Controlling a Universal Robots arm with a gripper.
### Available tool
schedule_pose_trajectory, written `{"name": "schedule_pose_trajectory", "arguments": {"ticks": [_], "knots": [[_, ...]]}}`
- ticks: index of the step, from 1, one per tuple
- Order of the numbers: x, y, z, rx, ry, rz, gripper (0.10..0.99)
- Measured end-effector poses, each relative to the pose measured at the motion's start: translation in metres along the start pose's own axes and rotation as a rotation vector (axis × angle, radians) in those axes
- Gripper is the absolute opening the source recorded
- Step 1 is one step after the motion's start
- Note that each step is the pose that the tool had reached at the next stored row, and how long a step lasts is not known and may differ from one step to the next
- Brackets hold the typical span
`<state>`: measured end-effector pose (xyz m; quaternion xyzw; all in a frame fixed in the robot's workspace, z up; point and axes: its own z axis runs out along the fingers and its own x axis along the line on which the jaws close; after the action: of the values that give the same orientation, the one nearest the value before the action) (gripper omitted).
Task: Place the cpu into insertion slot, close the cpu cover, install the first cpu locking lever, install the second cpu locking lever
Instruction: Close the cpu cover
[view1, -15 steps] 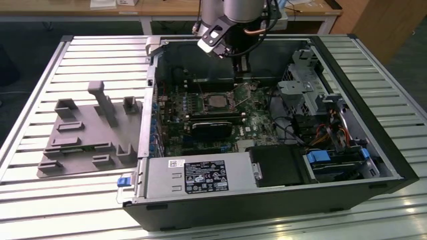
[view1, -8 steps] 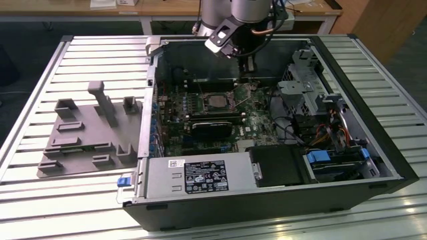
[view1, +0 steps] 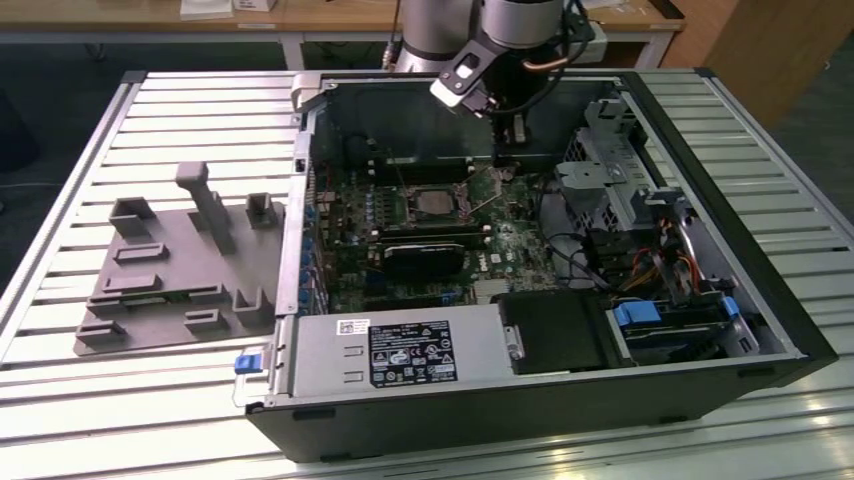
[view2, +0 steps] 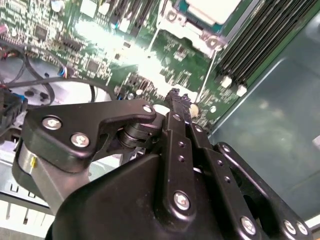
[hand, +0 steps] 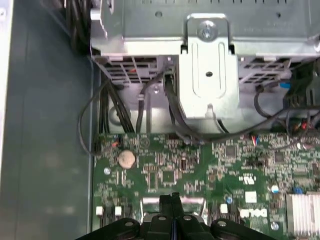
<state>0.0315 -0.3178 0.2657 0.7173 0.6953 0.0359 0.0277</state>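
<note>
The cpu (view1: 430, 201), a pale grey square, lies in the insertion slot (view1: 400, 203) on the green motherboard (view1: 514, 245). In the second wrist view the cpu (view2: 210, 7) sits at the frame's edge with the silvery cpu cover (view2: 186, 31) lying flat around it. A thin metal lever (view2: 207, 75) runs along the socket's side. My gripper (view1: 506, 165) reaches down into the case at the exterior view's right of the socket, low over the board. Its black fingers are pressed together with nothing between them, and my gripper shows in both wrist views (view2: 175, 95) (hand: 174, 198).
The open computer case (view1: 747, 270) lies on a slatted table. Inside are a black card (view1: 427, 262), a power supply (view1: 400, 355), a metal drive cage (view1: 601, 185) and loose cables (view1: 581, 262). Memory slots (view2: 255, 45) border the socket. A grey fixture plate (view1: 174, 275) lies outside the case.
</note>
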Motion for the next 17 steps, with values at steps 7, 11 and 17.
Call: {"name": "schedule_pose_trajectory", "arguments": {"ticks": [7, 11, 17], "knots": [[0.0011, 0.0129, 0.0051, 0.000, -0.0002, 0.001, 0.106], [0.0013, 0.0150, 0.0085, 0.000, -0.0013, 0.002, 0.106], [0.0015, 0.0161, 0.0140, 0.000, -0.0045, 0.003, 0.106]]}}
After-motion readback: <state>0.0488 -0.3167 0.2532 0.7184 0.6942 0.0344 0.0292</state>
